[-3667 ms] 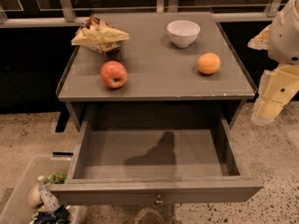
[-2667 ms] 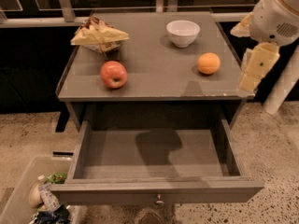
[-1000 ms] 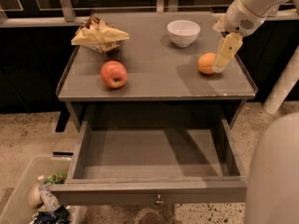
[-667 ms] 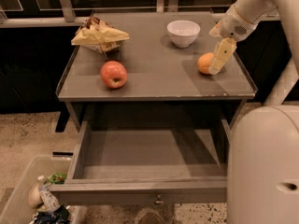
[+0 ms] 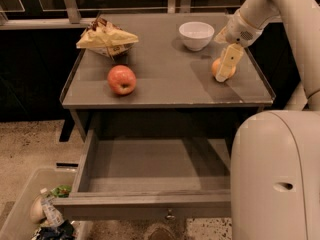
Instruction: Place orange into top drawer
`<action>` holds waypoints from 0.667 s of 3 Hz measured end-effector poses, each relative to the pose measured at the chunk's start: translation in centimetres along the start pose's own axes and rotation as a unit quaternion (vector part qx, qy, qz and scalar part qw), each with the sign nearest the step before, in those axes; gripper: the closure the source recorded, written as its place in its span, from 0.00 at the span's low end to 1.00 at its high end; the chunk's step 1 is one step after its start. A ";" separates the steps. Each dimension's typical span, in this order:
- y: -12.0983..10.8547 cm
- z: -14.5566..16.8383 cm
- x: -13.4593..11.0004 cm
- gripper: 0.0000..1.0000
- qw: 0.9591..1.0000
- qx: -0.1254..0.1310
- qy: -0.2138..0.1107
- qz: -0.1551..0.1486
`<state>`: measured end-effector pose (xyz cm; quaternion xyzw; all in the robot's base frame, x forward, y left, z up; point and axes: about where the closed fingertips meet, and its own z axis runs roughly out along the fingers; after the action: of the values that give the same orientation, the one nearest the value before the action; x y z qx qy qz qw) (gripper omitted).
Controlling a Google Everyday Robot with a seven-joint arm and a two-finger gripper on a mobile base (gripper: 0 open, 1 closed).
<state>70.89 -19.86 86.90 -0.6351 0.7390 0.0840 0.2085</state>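
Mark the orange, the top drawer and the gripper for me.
orange [image 5: 215, 67], camera view, its exposed left side.
top drawer [image 5: 150, 161], camera view, bare floor of the open drawer.
gripper [image 5: 223, 73], camera view, its lower tip, right at the orange.

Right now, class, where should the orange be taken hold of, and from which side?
Probably across its widest middle, coming down from above. The orange is round and smooth and rests on the flat table, so a higher or lower grip would likely slip. The gripper hangs close over it; the bowl stands apart behind.
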 end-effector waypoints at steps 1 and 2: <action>2.6 -0.9 1.0 0.00 1.000 -0.011 -0.001 0.026; 2.0 1.3 1.7 0.00 0.999 -0.013 -0.003 0.036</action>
<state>68.98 -20.53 84.76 -0.6103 0.7597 0.1031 0.1994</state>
